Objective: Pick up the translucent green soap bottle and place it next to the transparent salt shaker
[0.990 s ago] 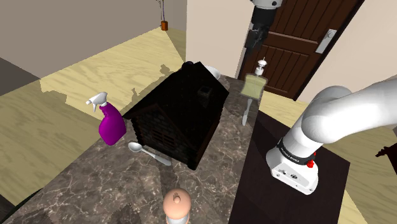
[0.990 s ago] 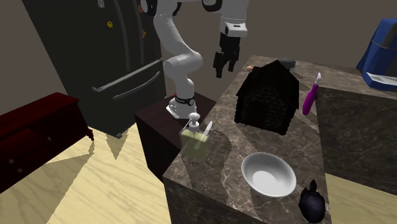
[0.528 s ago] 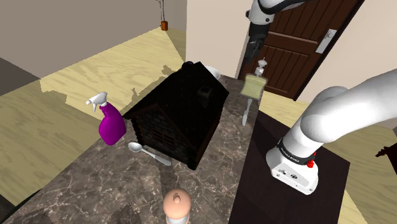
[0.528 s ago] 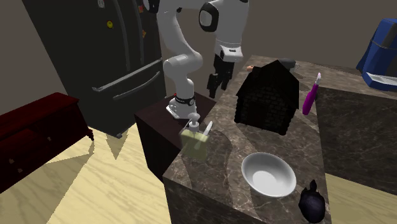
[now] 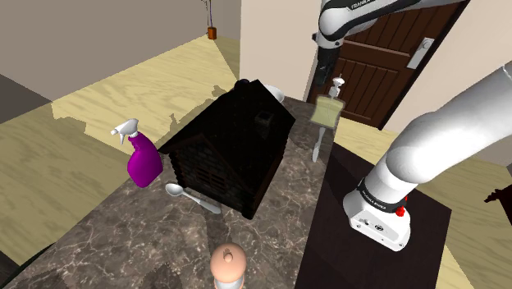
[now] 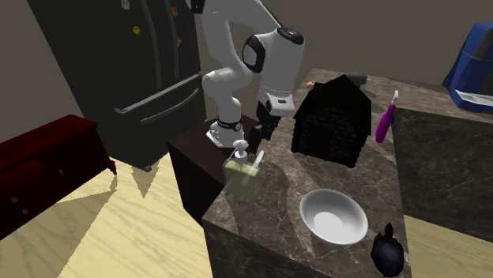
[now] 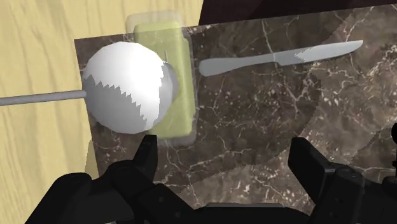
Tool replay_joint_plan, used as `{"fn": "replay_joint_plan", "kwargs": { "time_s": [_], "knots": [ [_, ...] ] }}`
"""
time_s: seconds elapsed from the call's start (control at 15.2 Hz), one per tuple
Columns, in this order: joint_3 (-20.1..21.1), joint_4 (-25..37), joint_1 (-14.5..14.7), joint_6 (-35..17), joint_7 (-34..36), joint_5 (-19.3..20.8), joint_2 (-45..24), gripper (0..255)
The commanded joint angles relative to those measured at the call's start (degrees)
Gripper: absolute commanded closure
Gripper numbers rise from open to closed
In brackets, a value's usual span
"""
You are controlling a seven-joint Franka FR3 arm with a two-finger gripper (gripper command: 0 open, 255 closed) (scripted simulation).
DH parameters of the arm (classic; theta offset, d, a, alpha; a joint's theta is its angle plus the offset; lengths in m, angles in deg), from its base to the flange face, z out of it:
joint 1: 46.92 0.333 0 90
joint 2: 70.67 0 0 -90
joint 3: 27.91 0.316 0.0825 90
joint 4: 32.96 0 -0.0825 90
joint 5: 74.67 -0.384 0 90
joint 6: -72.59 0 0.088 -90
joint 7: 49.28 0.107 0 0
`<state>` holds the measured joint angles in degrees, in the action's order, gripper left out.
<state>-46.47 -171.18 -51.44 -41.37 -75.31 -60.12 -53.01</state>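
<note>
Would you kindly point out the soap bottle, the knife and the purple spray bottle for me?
soap bottle [image 6: 242, 180], second exterior view, on its yellow-green body.
knife [image 7: 278, 57], wrist view, where handle meets blade.
purple spray bottle [image 5: 144, 162], shoulder view, on its purple body.

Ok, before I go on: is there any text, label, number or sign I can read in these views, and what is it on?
"FRANKA": dark lettering on the white arm link at the shoulder view's top edge; the rest is unreadable.
Dark print on the arm's base: too small to read.
Yellow smiley magnet on the black fridge: a sign, no words.
Soap bottle and purple spray bottle: no label seen.
</note>
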Motion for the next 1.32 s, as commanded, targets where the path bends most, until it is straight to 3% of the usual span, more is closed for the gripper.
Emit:
{"fn": "replay_joint_plan", "kwargs": {
  "time_s": [0.0, 0.2, 0.66, 1.25],
  "knots": [
    [-1.5, 0.59, -0.51, -2.62, -2.3, 0.68, -3.56, 0],
    [-3.5, 2.63, -1.16, -6.27, -5.77, 0.89, -9.79, 0],
    [-4.33, -0.47, -1.71, -12.16, -5.99, 1.02, -12.55, 0],
    [-4.39, -0.69, -1.76, -12.63, -6.02, 1.02, -12.8, 0]
  ]
}}
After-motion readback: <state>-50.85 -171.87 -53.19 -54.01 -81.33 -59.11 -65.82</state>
